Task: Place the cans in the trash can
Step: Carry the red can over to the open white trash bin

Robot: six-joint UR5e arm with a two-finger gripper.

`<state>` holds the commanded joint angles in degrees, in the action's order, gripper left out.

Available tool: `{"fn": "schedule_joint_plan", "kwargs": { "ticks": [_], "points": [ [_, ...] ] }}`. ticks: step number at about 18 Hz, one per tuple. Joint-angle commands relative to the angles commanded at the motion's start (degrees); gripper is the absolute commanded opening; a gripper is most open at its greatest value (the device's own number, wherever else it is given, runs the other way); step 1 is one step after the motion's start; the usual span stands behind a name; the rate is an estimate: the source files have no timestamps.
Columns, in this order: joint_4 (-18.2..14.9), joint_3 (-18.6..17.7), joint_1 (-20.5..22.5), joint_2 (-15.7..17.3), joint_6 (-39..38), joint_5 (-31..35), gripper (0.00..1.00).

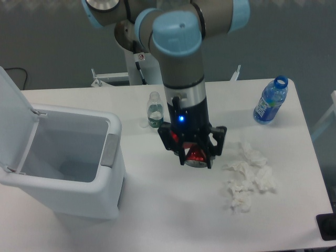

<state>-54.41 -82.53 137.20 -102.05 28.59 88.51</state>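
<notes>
A small red can (196, 156) with a silver end sits between the black fingers of my gripper (196, 158), which is shut on it high above the white table's middle. The wrist above it shows a blue light. The trash can (63, 160), a boxy white bin with its lid (13, 113) swung open and a grey front latch, stands at the left, well apart from the gripper. Its inside looks bare.
A clear bottle with a green label (154, 111) stands just behind the gripper. A blue-labelled bottle (271, 101) stands at the far right. Crumpled white tissues (248, 176) lie right of the gripper. The table's front edge runs along the bottom.
</notes>
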Motion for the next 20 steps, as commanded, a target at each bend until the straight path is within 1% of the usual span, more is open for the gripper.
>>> {"fn": "schedule_joint_plan", "kwargs": {
  "ticks": [1,4,5,7,9,12,14,20],
  "points": [
    [0.1,0.4,-0.1,0.6,-2.6,-0.4,0.60],
    [0.5,2.0,-0.9,1.0,-10.7,-1.6,0.60],
    [1.5,2.6,-1.2,1.3,-12.0,-2.4,0.60],
    [2.0,2.7,-2.1,1.5,-14.1,-4.6,0.60],
    [2.1,2.8,-2.6,2.7,-15.3,-5.5,0.60],
    [2.1,2.3,-4.7,4.3,-16.4,-6.3,0.60],
    [2.1,2.3,-6.2,4.4,-20.2,-7.5,0.60],
    [2.2,1.7,-11.2,3.6,-20.3,-7.8,0.61]
  ]
}}
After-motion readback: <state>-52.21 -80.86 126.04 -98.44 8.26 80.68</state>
